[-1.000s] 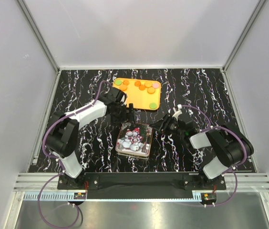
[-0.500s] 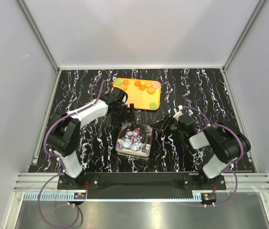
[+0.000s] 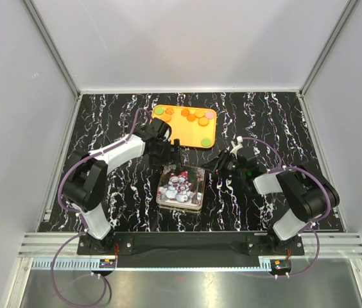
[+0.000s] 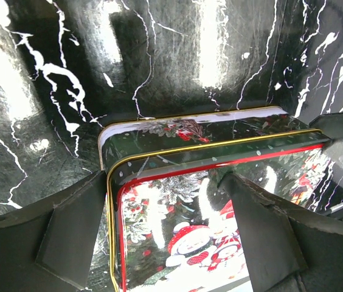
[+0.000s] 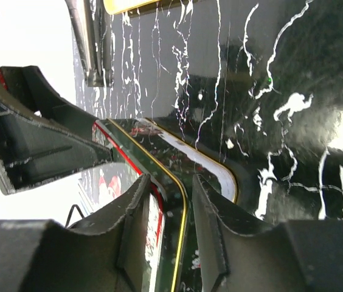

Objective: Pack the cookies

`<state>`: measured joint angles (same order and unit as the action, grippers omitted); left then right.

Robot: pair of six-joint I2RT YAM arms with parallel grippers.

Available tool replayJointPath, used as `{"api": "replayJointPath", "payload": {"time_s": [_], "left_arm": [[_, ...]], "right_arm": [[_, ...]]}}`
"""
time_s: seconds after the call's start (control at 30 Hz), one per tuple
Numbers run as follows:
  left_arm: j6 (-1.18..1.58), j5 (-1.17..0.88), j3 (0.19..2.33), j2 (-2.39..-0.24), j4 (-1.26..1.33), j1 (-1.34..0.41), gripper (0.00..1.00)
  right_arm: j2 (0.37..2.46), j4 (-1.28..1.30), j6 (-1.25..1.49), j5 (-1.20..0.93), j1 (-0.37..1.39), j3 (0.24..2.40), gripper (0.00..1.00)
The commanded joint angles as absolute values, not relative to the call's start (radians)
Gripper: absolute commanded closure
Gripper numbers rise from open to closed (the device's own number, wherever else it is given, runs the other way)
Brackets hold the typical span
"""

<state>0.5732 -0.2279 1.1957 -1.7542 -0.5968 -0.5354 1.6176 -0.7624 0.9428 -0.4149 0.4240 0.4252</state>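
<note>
**Right gripper closes in on the tin corner**

Since a second ago, the right gripper (image 3: 215,168) has slid in toward the far right corner of the tin (image 3: 181,188), and its jaws have drawn closer together. We see no change in the left gripper (image 3: 169,156), the tin or the tray over the same span.

Right gripper: the jaws are narrow. In the right wrist view they straddle the gold rim at the tin's corner, one finger (image 5: 138,225) over the snowman lid and the other outside it. We cannot tell whether the pads press on the rim.

Left gripper: the jaws stand wide, at the far edge of the tin. In the left wrist view one finger (image 4: 74,231) sits at the lid's corner and the other lies over the printed top. We see no grip on anything. That view also shows two gold rims stepped one behind the other, so the lid looks offset from the base. We cannot tell whether it is raised.

Cookies (image 3: 194,115): all of those we can see lie on the orange tray (image 3: 176,131), at the far middle of the bench (image 3: 104,115). Most are orange and clustered along the tray's far edge. One green cookie is at its far left corner, one pink at its far right, and another green near its right front. The tray is just beyond the tin, and neither gripper touches a cookie.
</note>
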Motion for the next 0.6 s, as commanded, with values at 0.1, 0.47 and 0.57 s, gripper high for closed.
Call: {"api": "replayJointPath", "payload": {"time_s": [0.1,0.47,0.57], "left_arm": [[0.617,-0.278,1.167,-1.704,-0.511,-0.572,0.16],[0.58,-0.343,1.144,-1.64,-0.494,-0.491,0.09],[0.558,-0.371,1.134,-1.617,-0.494,-0.473,0.06]], "right_arm": [[1.617,-0.582,0.891,-0.463,0.442,0.525,0.72],[1.46,-0.361,0.804,-0.436,0.402,0.581,0.28],[1.414,-0.319,0.802,-0.44,0.396,0.583,0.22]]}}
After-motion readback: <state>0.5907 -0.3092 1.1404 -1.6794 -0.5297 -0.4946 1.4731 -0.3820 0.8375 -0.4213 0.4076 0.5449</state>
